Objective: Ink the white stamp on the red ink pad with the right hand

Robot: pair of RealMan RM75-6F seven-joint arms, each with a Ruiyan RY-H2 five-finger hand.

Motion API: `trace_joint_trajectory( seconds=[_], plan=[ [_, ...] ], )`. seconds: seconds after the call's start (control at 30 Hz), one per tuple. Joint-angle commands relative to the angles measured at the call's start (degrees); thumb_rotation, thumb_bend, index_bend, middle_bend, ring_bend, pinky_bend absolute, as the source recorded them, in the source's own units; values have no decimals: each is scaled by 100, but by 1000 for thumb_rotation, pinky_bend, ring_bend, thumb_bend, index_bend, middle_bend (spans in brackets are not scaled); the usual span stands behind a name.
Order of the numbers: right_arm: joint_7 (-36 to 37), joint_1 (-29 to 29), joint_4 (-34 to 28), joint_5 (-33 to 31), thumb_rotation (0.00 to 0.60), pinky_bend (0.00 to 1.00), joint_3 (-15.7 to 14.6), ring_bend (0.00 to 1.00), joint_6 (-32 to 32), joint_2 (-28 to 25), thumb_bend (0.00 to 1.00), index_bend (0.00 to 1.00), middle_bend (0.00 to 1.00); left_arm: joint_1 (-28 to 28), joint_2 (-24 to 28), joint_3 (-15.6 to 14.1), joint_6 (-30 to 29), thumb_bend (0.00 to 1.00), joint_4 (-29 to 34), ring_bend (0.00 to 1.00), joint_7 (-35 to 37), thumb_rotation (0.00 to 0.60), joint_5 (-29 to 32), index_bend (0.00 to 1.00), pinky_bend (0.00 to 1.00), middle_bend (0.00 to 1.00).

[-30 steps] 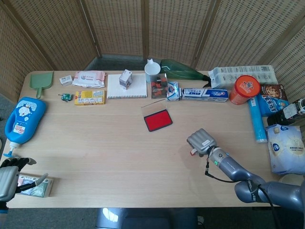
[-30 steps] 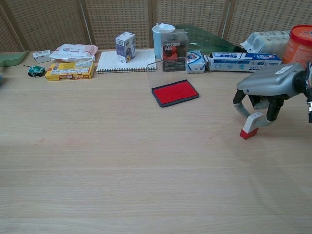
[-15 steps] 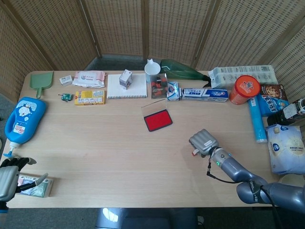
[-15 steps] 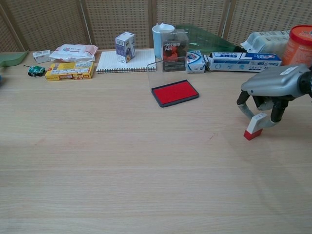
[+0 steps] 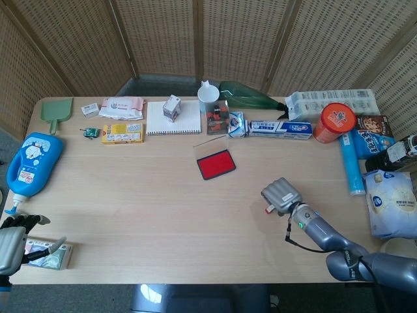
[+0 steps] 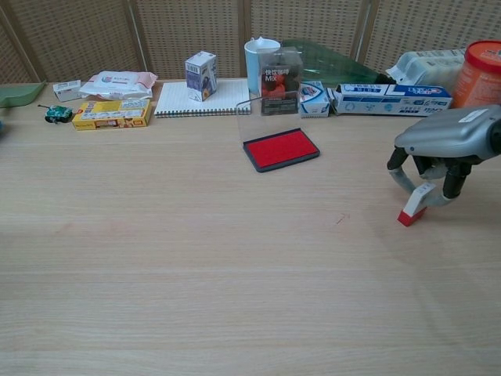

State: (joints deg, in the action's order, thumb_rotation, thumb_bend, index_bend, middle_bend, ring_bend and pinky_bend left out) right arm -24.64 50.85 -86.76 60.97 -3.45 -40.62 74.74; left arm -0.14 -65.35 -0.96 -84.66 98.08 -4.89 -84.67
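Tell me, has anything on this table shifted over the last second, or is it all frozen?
The right hand has slid a little toward the robot's right, away from the red ink pad, taking the white stamp with it; the stamp remains tilted in its fingers, red end at the table. The ink pad, its lid open, has not moved, nor the items along the back. The left hand stays at the table's near corner.

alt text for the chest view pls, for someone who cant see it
The robot's right hand holds a white stamp tilted, its red end on the wooden table, to the right of an open red ink pad. A notebook, cup and small boxes line the back edge.
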Motion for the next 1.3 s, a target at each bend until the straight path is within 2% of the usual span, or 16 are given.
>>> trace_joint_trajectory(
  seconds=[0.03, 0.37, 0.7, 1.0, 1.3],
  plan=[
    [-15, -20, 0, -5, 600, 1000, 0, 1000, -11, 5, 310, 547, 1000, 0, 3, 2, -6, 117, 2, 290, 2, 189, -4, 369, 182, 402],
    [-76, -75, -13, -16, 600, 1000, 22, 1000, -54, 7, 257, 503, 1000, 2, 3, 2, -20, 116, 2, 290, 1, 188, -15, 369, 182, 401],
    [-101, -101, -41, -68, 600, 1000, 78, 1000, -62, -15, 245, 445, 1000, 0, -4, 9, -29, 117, -1, 290, 0, 186, -18, 369, 182, 401],
    [-199, -113, -118, -129, 531, 1000, 96, 1000, -101, -57, 140, 399, 1000, 9, 11, 5, -47, 117, -7, 290, 30, 187, -30, 369, 182, 401],
    [55, -210, -425, -46, 522, 1000, 229, 1000, -244, -250, 130, 396, 1000, 38, 29, -1, -102, 116, -14, 289, 72, 186, -56, 369, 182, 402]
  ],
)
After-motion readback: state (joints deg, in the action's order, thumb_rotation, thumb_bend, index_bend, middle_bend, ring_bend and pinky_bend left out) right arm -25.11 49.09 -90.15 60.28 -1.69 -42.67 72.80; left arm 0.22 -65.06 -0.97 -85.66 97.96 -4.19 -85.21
